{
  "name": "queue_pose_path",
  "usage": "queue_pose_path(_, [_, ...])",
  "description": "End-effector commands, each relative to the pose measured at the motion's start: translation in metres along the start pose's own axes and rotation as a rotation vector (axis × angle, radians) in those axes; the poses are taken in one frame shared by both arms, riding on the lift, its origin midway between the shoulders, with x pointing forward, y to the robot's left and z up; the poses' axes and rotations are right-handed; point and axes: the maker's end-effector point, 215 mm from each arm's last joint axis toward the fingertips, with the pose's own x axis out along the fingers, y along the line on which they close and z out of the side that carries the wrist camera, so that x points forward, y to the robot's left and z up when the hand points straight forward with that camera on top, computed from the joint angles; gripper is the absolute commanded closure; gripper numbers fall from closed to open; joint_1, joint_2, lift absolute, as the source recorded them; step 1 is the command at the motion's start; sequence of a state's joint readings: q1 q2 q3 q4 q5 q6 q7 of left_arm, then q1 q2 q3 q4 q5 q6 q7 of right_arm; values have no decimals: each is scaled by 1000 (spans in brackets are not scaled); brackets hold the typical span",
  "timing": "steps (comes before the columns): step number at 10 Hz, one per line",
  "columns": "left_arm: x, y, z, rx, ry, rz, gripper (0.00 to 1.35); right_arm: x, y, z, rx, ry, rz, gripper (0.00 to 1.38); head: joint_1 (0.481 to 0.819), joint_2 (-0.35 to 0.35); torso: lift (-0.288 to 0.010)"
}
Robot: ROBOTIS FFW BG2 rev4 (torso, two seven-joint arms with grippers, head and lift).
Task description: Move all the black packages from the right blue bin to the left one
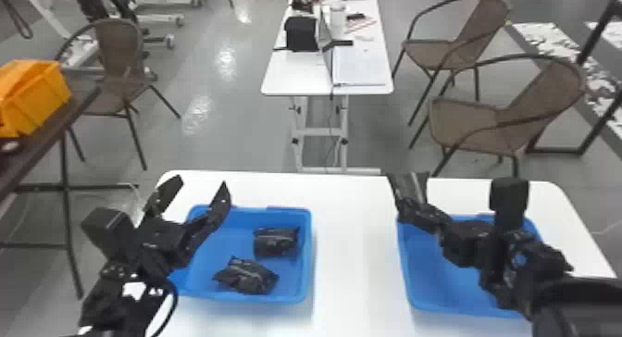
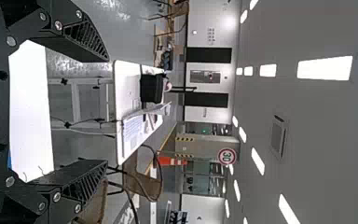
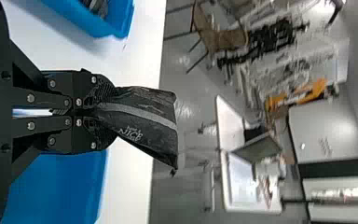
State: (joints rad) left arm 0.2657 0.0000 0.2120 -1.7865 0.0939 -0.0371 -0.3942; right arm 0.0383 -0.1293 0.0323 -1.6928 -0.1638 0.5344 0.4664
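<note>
My right gripper [image 1: 401,207] is raised over the back left corner of the right blue bin [image 1: 409,285], shut on a black package [image 1: 412,187]. In the right wrist view the package [image 3: 144,121] juts out from the right gripper [image 3: 95,110], a grey stripe along it. Two black packages, one farther back [image 1: 276,242] and one nearer [image 1: 247,277], lie inside the left blue bin [image 1: 303,266]. Above that bin's back left part my left gripper [image 1: 196,197] stands open and empty; its spread fingers show in the left wrist view, with the left gripper [image 2: 105,112] pointing outward.
Both bins stand on a white table [image 1: 356,248], with a strip of tabletop between them. Beyond it are a second white table [image 1: 296,77] with a laptop and chairs [image 1: 504,118]. An orange bin [image 1: 37,100] sits on a dark table at the left.
</note>
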Motion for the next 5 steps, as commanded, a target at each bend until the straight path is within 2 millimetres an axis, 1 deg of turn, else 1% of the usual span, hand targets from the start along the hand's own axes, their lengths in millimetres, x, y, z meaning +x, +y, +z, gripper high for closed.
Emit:
queue_pose_path(1, [10,-12,2,-60,19,-22,275,26,47,42,-98,-17,145,1280,695,111,0])
queue_pose_path(2, [19,-23,6,-108,27,-47,274,39,77,61,-164,-12,226,1280,695,152,0])
queue_pose_path(3, [28,-37,11,-131,50,-81,274,51,108,74,-228,-1,303,1280,695,175,0])
queue_pose_path(4, [38,-53,16,-185,63,-129,274,59,137,78,-250,-2,390,1280,695,195,0])
queue_pose_path(5, [45,-65,18,-243,82,-175,274,64,165,79,-266,-2,470,1280,695,209,0])
